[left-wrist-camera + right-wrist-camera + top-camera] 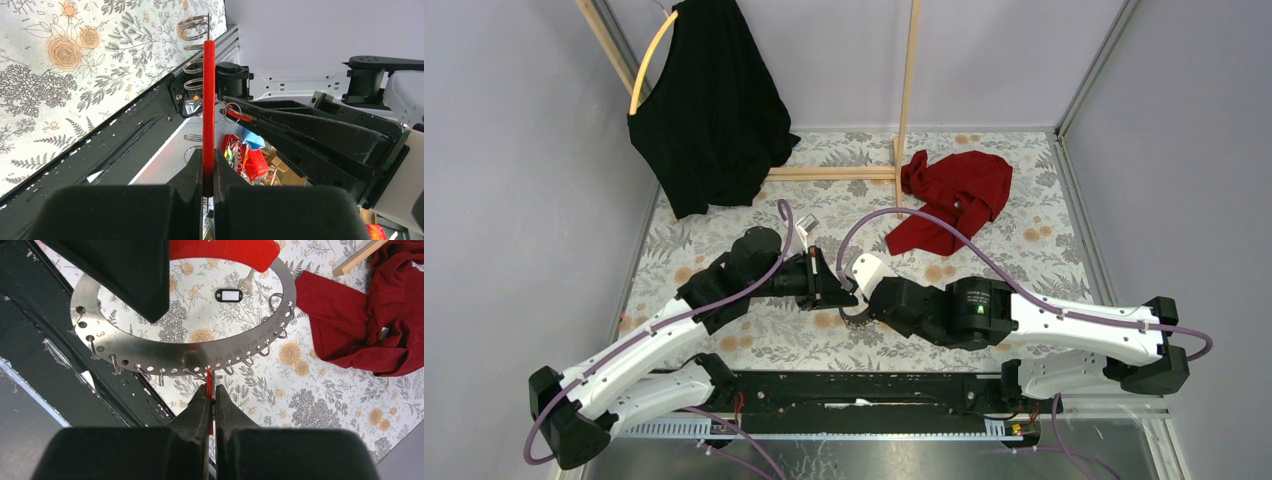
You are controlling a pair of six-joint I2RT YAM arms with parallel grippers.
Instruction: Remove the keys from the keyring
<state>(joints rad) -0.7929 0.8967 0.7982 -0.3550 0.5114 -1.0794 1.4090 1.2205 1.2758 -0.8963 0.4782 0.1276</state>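
Note:
The keyring (185, 357) is a flat grey metal oval band with numbered holes, several small wire rings and a bright red section (225, 250). My left gripper (208, 155) is shut on that red section (208, 90), seen edge-on, and holds the ring above the table. My right gripper (210, 389) is shut on a small red-tagged key (209, 382) hanging from the band's lower edge; the tag also shows in the left wrist view (241, 116). A key with a black oblong tag (231, 295) lies on the table beyond the ring. Both grippers meet at mid-table (856, 298).
A red cloth (954, 200) lies crumpled at the back right. A black garment (709, 110) hangs on a yellow hanger hoop (649, 60) from a wooden rack (909, 90) at the back. The black rail (864, 390) runs along the near edge.

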